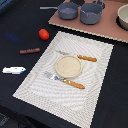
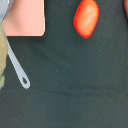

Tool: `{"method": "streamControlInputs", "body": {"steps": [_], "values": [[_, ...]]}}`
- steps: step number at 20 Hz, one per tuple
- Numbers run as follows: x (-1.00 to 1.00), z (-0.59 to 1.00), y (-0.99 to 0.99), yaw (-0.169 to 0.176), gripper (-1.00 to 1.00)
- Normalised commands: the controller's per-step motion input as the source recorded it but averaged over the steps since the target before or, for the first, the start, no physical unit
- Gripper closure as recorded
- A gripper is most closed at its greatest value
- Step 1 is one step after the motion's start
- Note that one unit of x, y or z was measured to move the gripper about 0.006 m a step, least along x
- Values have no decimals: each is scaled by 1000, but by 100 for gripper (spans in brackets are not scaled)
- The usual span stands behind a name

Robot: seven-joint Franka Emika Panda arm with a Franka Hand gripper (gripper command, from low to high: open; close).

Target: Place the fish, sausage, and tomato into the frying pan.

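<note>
Gripper is open. Landmark: placemat (image 1: 95,65), tan plate (image 1: 68,66) at its centre between two orange-handled utensils. Tomato (image 1: 44,34) sits on the dark table just off the placemat's far corner on the exterior view's left. Sausage (image 1: 30,50) lies further left of the placemat edge, fish (image 1: 14,70) further left again and nearer the camera. Frying pan (image 1: 67,10) is beyond the placemat on the pink board (image 1: 107,27), beside the deeper pot (image 1: 91,13). Wrist view: tomato (image 2: 86,18) on dark surface, pan handle (image 2: 19,70) near the board corner.
</note>
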Motion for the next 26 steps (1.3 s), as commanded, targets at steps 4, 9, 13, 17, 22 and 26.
{"method": "streamControlInputs", "body": {"steps": [4, 9, 13, 17, 22, 26], "values": [[0, -295, -684, 56, -100], [0, -293, -799, 64, -100], [0, -274, -935, 58, -100], [0, -280, -974, 57, -100], [0, -287, -981, 54, -100], [-21, -351, -984, 43, -100]]}}
